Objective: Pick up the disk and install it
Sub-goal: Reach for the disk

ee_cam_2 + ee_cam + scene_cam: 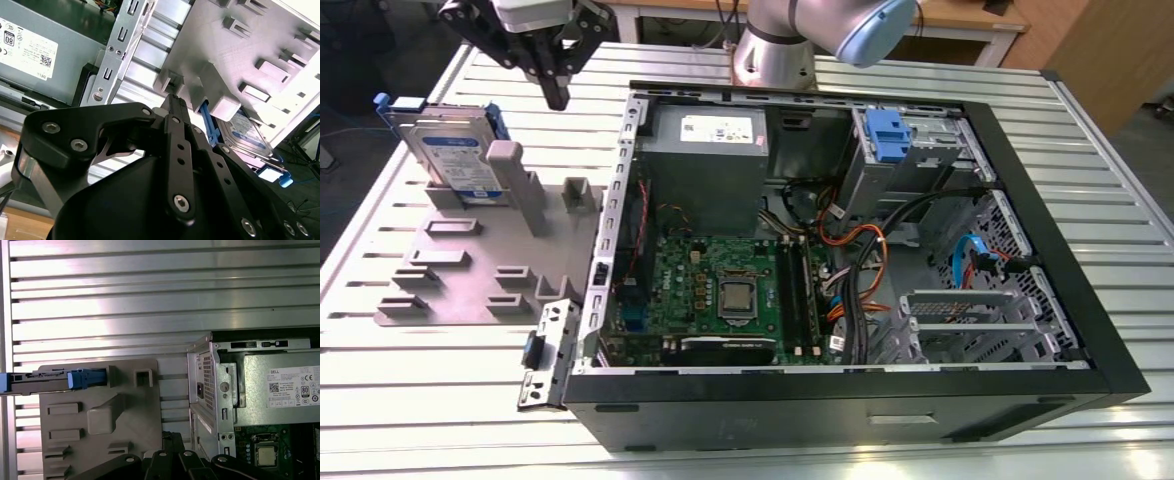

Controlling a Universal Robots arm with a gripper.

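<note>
The disk point(454, 150) is a silver-grey drive with a blue-and-white label and a blue bracket. It stands on edge in a slot of the grey holder plate point(467, 275) at the exterior view's left. The first wrist view shows the disk point(40, 380) edge-on, and the second wrist view shows the disk point(246, 132) behind a holder post. My gripper point(558, 98) hangs above the plate's far end, between the disk and the computer case, touching neither. Its black fingers point(173, 107) come together at the tip with nothing between them, and they also show in the first wrist view point(170, 440).
The open computer case point(1067, 250) lies at the exterior view's right, with the motherboard point(720, 290), cables and a grey power-supply box point(707, 150) inside. A blue clip point(887, 135) sits on the drive cage at the far corner. All rests on a slatted metal table point(454, 400).
</note>
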